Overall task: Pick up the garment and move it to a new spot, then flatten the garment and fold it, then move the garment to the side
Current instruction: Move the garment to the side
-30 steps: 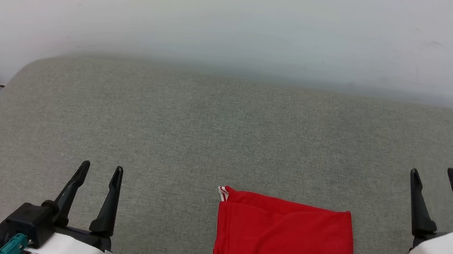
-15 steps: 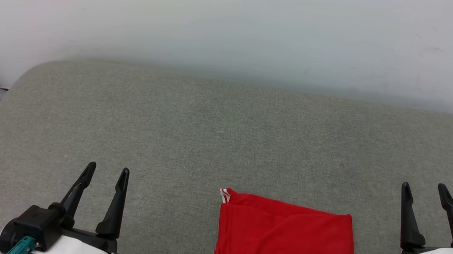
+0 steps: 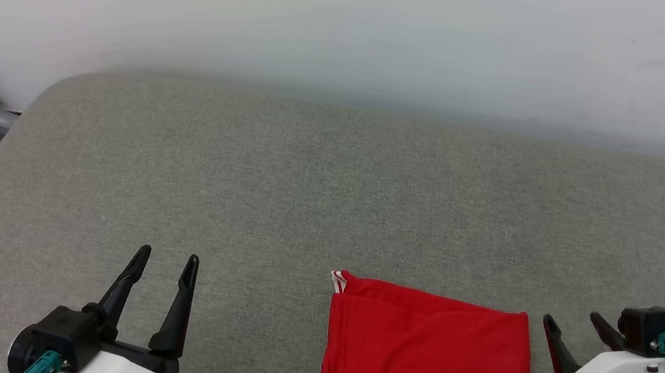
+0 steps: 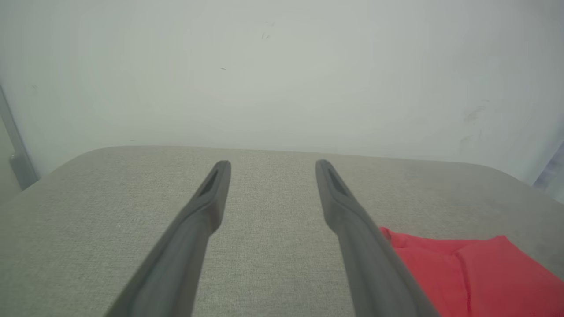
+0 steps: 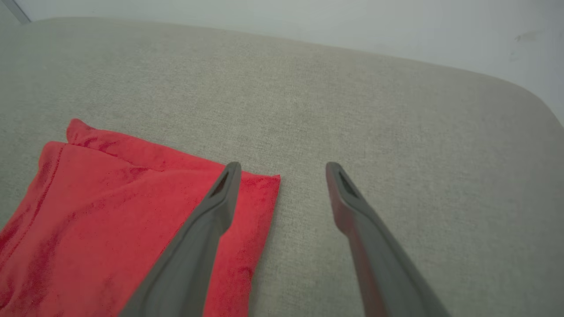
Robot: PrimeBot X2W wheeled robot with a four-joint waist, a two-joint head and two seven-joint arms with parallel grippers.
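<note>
Garment (image 3: 426,353) lies folded on the grey cushion (image 3: 306,196), between your wide-open, empty left gripper (image 3: 168,254) and right gripper (image 3: 572,318). Expect light, limp cloth whose layers slip apart; pinch all layers at the right edge.

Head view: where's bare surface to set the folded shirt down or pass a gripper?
Free: the whole far grey cushion between the garment and wall; also the strip between left gripper and the garment. Crowded: near right, where right gripper sits close beside the garment's edge.
</note>
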